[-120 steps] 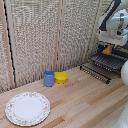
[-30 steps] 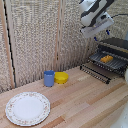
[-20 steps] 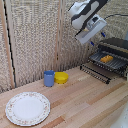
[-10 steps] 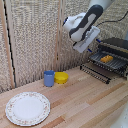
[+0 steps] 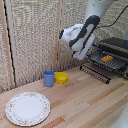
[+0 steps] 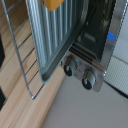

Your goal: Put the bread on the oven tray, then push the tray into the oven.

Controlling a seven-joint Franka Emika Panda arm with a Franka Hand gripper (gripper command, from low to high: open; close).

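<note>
The orange-yellow bread (image 5: 106, 58) lies on the oven pan (image 5: 111, 63), a dark tray of slats sticking out of the oven's (image 5: 117, 46) open front at the exterior view's right. In the wrist view the bread (image 6: 52, 3) shows at the picture's edge on the slatted pan (image 6: 55, 35), beside the oven (image 6: 97, 45) with its two knobs. My clamp (image 5: 88, 50) hangs in the air, apart from the pan and toward the exterior view's left of it. It holds nothing that I can see, and its fingers are too blurred to read.
A wire rack (image 5: 96, 72) slopes down in front of the oven. A blue cup (image 5: 49, 78) and a yellow bowl (image 5: 61, 77) stand by the slatted back wall. A patterned white plate (image 5: 27, 107) lies on the wooden table at the front left.
The arm has pulled back from the oven, swinging toward the exterior view's left and downward. The bread has been released onto the pan.
</note>
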